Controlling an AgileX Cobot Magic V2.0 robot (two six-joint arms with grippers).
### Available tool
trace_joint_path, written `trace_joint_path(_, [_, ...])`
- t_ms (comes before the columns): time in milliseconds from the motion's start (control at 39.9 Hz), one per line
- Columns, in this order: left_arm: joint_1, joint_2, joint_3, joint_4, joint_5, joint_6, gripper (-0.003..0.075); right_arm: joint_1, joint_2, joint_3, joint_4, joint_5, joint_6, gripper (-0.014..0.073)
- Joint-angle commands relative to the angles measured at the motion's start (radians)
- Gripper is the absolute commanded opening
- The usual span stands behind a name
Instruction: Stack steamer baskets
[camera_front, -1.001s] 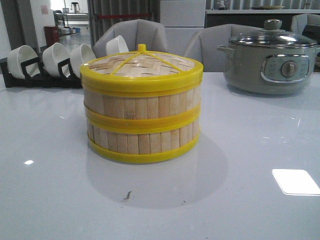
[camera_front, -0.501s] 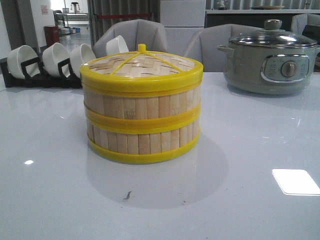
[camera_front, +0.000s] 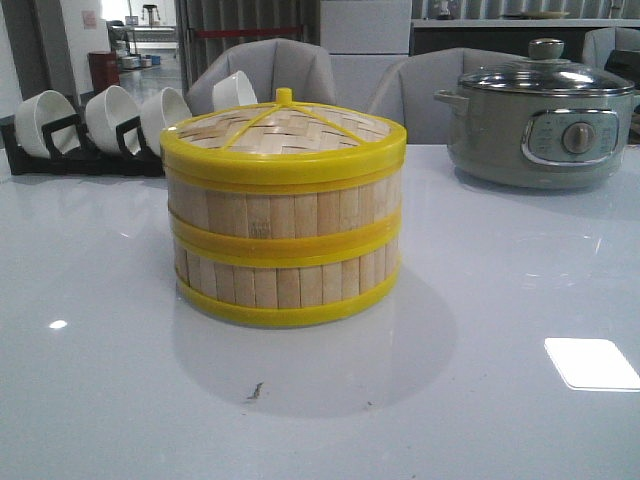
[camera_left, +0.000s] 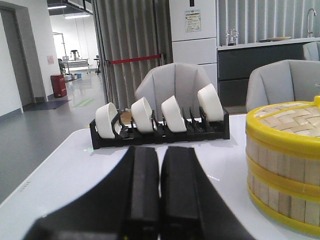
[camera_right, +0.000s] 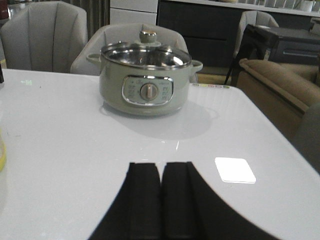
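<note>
Front view: the two baskets stand stacked on the white table, the upper basket square on the lower basket, their yellow rims meeting in a band around the middle. The lid sits flat on top, closing the stack, with its small yellow knob upright at the centre. Taking the stack as the landmark: a black rack with four white bowls set on edge lies behind it to the left, near the table's far edge. A grey-green pot with a glass lid stands behind it to the right, well apart. Grey chairs stand beyond the table, behind the stack. No arm or gripper shows here.

Left wrist view: the left gripper hangs over the table with its two dark fingers pressed together, only a thin seam between them, holding nothing. The stack stands apart from it, cut off by the picture's edge, untouched. The rack with its bowls lies beyond the fingertips, toward the table's far edge.

Right wrist view: the right gripper is closed too, fingers side by side with only a slim line between, empty. The pot stands ahead of it, well apart, its dial facing the camera. Only a sliver of yellow rim at the picture's edge shows of the stack.
</note>
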Motion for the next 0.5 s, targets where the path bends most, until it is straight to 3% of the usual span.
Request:
trace_joint_path(0, [0.004, -0.013, 0.001, -0.003, -0.093, -0.002, 0.0083, -0.004, -0.018, 0.019, 0.045, -0.081, 0.001, 0.005])
trace_joint_path(476, [0.004, -0.013, 0.001, -0.003, -0.093, -0.002, 0.0083, -0.009, -0.199, 0.159, 0.104, -0.077, 0.001, 0.005])
